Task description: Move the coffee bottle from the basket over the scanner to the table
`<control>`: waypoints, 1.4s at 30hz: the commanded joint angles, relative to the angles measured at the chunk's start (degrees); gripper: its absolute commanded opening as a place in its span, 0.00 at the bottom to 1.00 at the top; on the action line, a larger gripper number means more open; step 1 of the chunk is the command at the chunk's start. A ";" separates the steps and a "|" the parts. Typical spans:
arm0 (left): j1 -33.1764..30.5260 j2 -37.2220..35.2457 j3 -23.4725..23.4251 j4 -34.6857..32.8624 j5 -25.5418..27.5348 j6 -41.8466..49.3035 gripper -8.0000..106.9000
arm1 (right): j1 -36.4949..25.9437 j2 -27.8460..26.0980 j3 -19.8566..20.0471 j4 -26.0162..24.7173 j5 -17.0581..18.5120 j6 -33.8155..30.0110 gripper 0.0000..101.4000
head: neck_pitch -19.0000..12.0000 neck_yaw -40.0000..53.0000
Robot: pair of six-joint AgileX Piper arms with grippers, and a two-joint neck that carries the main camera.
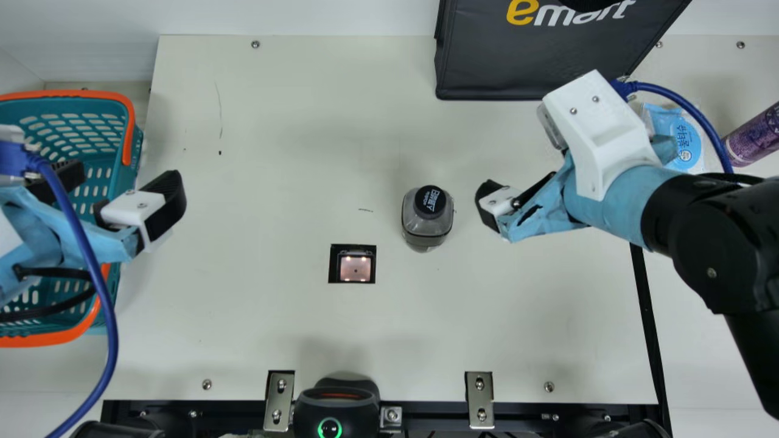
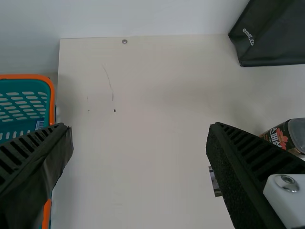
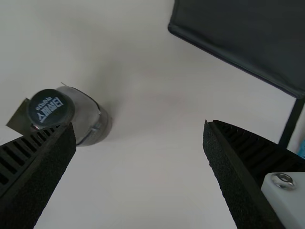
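Observation:
The coffee bottle (image 1: 428, 219), clear with a black cap, stands upright on the table, right of and a little behind the scanner window (image 1: 353, 264). My left gripper (image 1: 118, 185) is open over the right side of the teal basket (image 1: 129, 131); in its wrist view the left gripper (image 2: 140, 148) has nothing between its fingers, and the bottle (image 2: 290, 136) shows past one finger. My right gripper (image 1: 517, 194) is to the right of the bottle, not touching it. In its wrist view the right gripper (image 3: 138, 148) stands open and empty, with the bottle (image 3: 90, 117) beyond one finger.
A black bag (image 1: 548, 61) lies at the back right. Near the right edge are a blue and white packet (image 1: 684, 143) and a purple bottle (image 1: 754, 137). A black scanner device (image 1: 336, 404) and metal brackets sit at the front edge.

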 commanded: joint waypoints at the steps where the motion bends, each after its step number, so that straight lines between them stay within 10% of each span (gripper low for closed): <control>1: 0.00 0.00 0.00 0.00 0.00 0.00 0.85 | 0.05 0.21 0.14 2.75 -0.17 -1.21 0.94 | -1.66 0.09; 42: 0.00 0.00 0.00 0.00 0.00 0.00 0.85 | 11.81 8.51 5.33 5.99 -9.21 -6.32 0.94 | -1.66 0.09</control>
